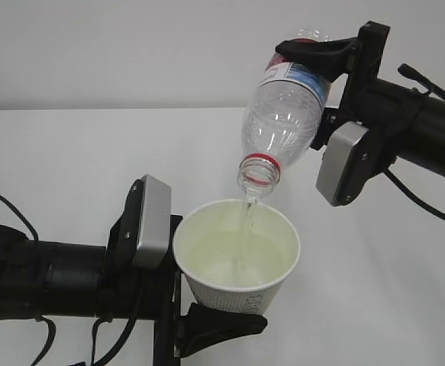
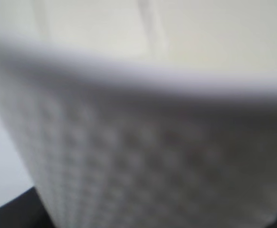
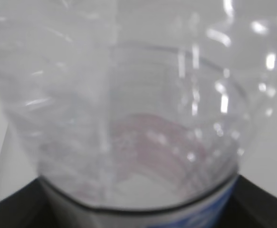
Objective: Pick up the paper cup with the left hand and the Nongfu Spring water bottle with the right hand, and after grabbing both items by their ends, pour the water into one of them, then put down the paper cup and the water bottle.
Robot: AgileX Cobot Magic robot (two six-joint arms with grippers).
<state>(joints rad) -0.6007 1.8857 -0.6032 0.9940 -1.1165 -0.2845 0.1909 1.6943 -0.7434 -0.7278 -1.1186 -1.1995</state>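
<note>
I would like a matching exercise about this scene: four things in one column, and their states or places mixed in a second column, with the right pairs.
1. paper cup
2. water bottle
3. left hand
4. right hand

A. grips the bottle near its base
B. tipped neck-down above the cup
C. upright, partly filled with water
D. holds the cup near its bottom

Pairs: 1-C, 2-B, 3-D, 4-A

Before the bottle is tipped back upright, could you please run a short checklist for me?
1. Right end effector shut on the Nongfu Spring water bottle near its base: ok.
2. Left end effector gripping the paper cup at its bottom: ok.
3. Bottle mouth over the cup opening: ok.
4. The water sits below the cup rim: ok.
5. Bottle fully drained: not yet.
6. Spills on the table: none seen, ok.
</note>
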